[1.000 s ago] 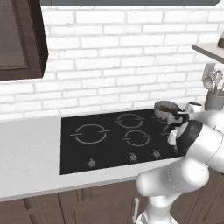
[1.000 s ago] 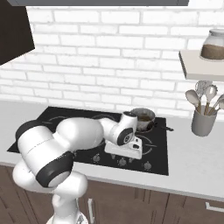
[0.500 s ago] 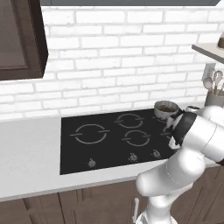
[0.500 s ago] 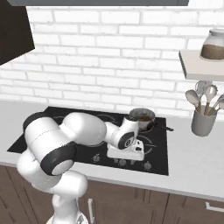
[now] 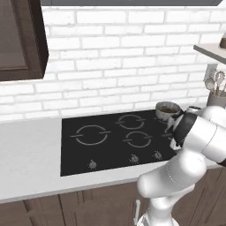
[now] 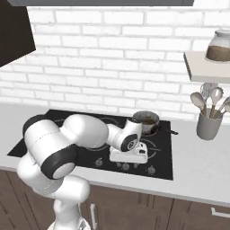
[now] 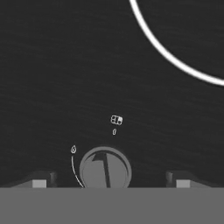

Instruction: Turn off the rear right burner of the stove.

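Observation:
The stove is a black glass cooktop with grey rings, set into the counter. A small grey pot stands at its rear right, and the rear right burner is hidden under it. Small round knobs run along the front edge. My gripper hangs low over this row, pointing down. In the hand view the gripper is open, with dark fingertips on either side of one round metal knob. The knob's pointer line stands nearly upright in that view. A white ring arc curves at the upper right.
A grey utensil holder with spoons stands on the counter right of the stove. Above it, a wall shelf carries a jar. A dark cabinet hangs at the upper left. My arm covers the stove's right part in the left base view.
The hand has shifted slightly right along the knob row and sunk a little. The elbow has swung higher in the left base view. The pot has not moved.

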